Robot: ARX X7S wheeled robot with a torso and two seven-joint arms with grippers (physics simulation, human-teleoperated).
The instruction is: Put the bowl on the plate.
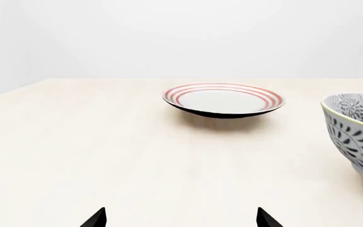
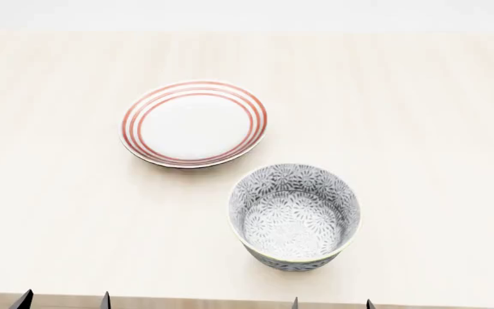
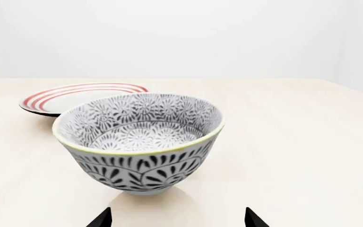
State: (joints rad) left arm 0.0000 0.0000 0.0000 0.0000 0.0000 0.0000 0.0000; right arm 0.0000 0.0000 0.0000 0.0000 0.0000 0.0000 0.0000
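Head view shows the bowl upright on the table, near-right of the plate and ungrasped, while right gripper and left gripper wait spread wide; next comes reaching in for its rim.

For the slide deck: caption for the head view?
Floral bowl beside the red-ringed plate on the table, neither hand touching it.

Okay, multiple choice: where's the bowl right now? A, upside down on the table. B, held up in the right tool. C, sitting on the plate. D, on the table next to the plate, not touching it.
D: the bowl stands upright on the table, nearer the robot than the plate, with bare tabletop between them, and neither tool touches it.
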